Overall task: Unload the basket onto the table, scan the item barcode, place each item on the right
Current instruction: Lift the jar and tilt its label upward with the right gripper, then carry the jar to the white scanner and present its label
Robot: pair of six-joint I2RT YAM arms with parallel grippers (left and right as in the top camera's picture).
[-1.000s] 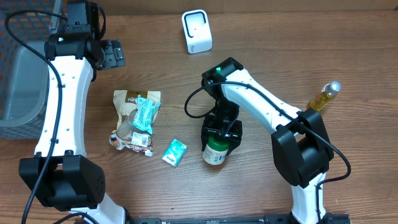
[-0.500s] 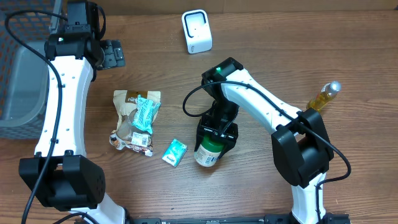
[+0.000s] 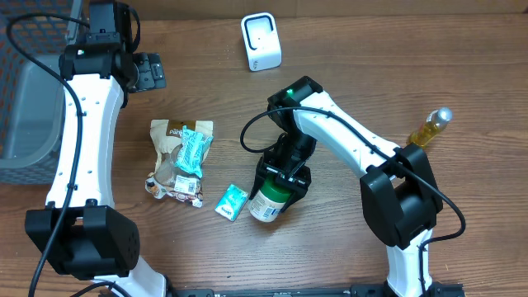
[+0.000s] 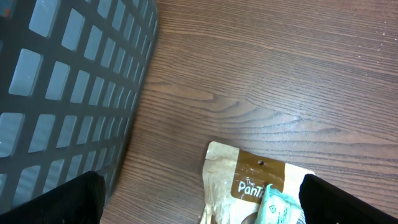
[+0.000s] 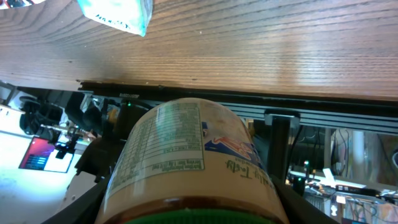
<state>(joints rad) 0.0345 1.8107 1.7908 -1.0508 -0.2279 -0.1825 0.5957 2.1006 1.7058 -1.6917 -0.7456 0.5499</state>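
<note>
At lower centre of the overhead view the right claw (image 3: 280,180) grips a tilted green-lidded jar (image 3: 264,206) over the bench (image 3: 206,91), well below the white scanner (image 3: 261,41), while the left claw (image 3: 148,71) stands wide and empty at upper left.

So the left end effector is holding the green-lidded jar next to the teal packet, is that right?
Not quite: it is the right end effector holding the green-lidded jar next to the teal packet. The overhead view shows this; the left end effector is open and empty, over by the grey basket.
</note>
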